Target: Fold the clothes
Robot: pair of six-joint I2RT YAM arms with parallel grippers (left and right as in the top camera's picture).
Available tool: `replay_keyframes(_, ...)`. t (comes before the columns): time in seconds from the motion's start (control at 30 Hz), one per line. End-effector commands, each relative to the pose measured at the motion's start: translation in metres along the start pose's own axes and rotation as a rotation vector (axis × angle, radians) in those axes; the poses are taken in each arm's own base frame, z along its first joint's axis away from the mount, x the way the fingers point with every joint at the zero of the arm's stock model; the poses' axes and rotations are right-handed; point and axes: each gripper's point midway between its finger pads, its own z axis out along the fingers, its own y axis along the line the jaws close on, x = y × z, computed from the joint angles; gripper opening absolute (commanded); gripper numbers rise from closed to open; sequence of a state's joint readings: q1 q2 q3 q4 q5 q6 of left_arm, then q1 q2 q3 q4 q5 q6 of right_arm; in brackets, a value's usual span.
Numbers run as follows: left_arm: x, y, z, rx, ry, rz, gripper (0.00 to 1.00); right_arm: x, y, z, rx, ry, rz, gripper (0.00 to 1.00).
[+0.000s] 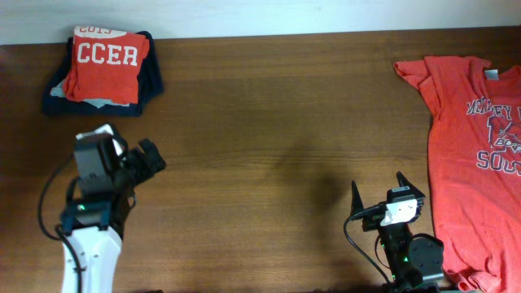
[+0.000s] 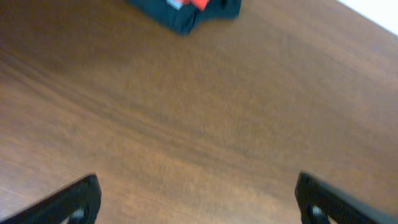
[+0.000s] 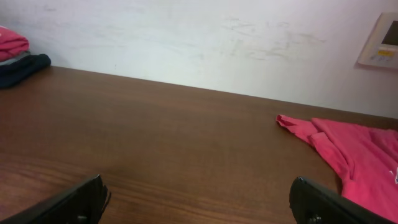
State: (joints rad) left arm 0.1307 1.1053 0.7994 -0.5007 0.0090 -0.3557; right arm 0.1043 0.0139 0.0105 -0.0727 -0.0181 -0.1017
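Observation:
An orange-red T-shirt (image 1: 476, 155) with white lettering lies spread flat at the table's right side; its sleeve and shoulder show in the right wrist view (image 3: 348, 149). A folded orange-red T-shirt (image 1: 104, 63) reading "CCER" tops a stack at the far left, and the stack's edge shows in the left wrist view (image 2: 186, 11). My left gripper (image 1: 146, 159) is open and empty over bare table in front of the stack; its fingers (image 2: 199, 199) are wide apart. My right gripper (image 1: 378, 191) is open and empty just left of the spread shirt; its fingers (image 3: 199, 199) are wide apart.
Folded dark navy clothes (image 1: 151, 77) lie under the folded shirt, also seen far left in the right wrist view (image 3: 22, 65). The brown wooden table (image 1: 269, 130) meets a white wall (image 3: 205, 43) at the back. A white wall panel (image 3: 380, 40) hangs at the right.

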Motion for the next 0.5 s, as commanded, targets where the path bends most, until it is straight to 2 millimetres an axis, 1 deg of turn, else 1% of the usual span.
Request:
replay_keyframes(0.0, 0.026, 0.006, 0.013, 0.022, -0.011, 0.009, 0.99, 0.002, -0.004, 0.0, 0.019, 0.003, 0.006, 0.99)
replay_keyframes(0.13, 0.05, 0.015, 0.025, 0.024, -0.019, 0.009, 0.99, 0.002, -0.004, 0.0, 0.019, 0.003, 0.006, 0.99)
replay_keyframes(0.17, 0.058, 0.018, 0.028, 0.024, -0.018, 0.009, 0.99, 0.002, -0.004, 0.0, 0.019, 0.003, 0.006, 0.99)
replay_keyframes(0.2, 0.069, 0.023, 0.031, 0.019, -0.013, 0.009, 0.99, 0.002, -0.004, 0.0, 0.019, 0.003, 0.006, 0.99)
replay_keyframes(0.3, 0.088, 0.03, 0.036, 0.02, -0.014, 0.009, 0.99, 0.002, -0.004, 0.0, 0.019, 0.003, 0.006, 0.99)
replay_keyframes(0.33, 0.098, 0.033, 0.038, 0.027, -0.025, 0.008, 0.99, 0.002, -0.004, 0.0, 0.019, 0.003, 0.006, 0.99)
replay_keyframes(0.47, 0.116, 0.038, 0.041, 0.047, -0.05, 0.009, 0.99, 0.002, -0.004, 0.0, 0.019, 0.004, 0.006, 0.99)
